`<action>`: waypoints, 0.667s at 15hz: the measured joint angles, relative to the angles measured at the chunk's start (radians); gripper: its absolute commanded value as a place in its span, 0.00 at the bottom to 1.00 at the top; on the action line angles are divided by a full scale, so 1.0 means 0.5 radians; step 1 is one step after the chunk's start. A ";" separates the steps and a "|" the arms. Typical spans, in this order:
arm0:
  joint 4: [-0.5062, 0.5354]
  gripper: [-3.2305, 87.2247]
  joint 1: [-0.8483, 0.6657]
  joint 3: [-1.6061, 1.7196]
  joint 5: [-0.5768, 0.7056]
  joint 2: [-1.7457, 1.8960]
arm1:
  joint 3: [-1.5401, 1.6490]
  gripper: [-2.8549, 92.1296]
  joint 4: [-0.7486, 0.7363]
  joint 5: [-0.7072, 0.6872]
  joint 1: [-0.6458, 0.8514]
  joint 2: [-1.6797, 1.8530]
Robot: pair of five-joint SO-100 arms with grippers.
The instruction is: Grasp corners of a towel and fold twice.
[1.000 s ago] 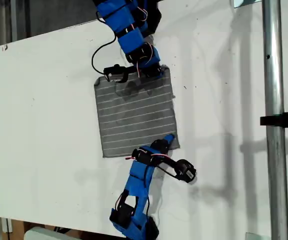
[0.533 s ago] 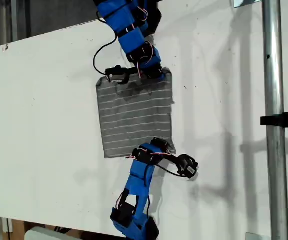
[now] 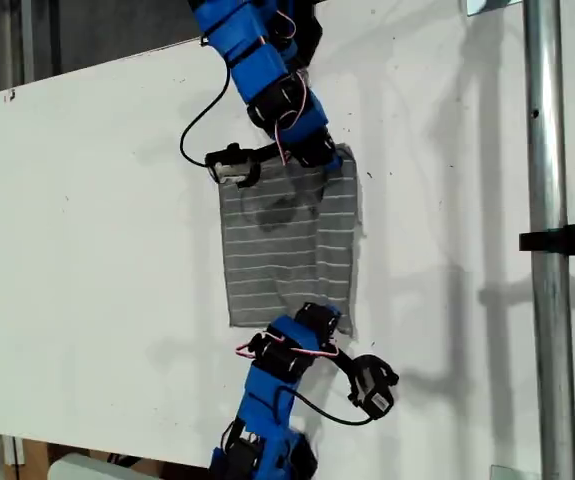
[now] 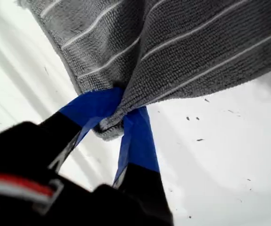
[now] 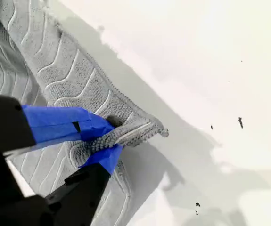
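1. The towel (image 3: pixel 292 240) lies on the white table (image 3: pixel 87 200), spread out between my two arms.
2. My first gripper (image 4: pixel 111 123) pinches a towel corner tight.
3. My second gripper (image 5: pixel 100 141) bends low and squeezes another corner (image 5: pixel 142 129) just above the table.

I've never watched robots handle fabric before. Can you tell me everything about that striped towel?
The towel is thin dark-grey terry-like cloth with fine white stripes and a hemmed edge. It lies on the white table, partly lifted along the exterior view's right edge. My first claw and my second claw each pinch a corner there.
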 measured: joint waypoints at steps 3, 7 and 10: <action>0.086 0.01 -0.043 0.003 -0.025 0.006 | -0.126 0.03 0.021 -0.132 0.135 -0.046; 0.123 0.01 -0.503 0.092 0.301 0.009 | -0.043 0.03 0.052 -0.690 0.819 0.021; 0.129 0.01 -1.022 0.095 0.749 0.009 | -0.015 0.03 0.028 -1.307 1.552 0.135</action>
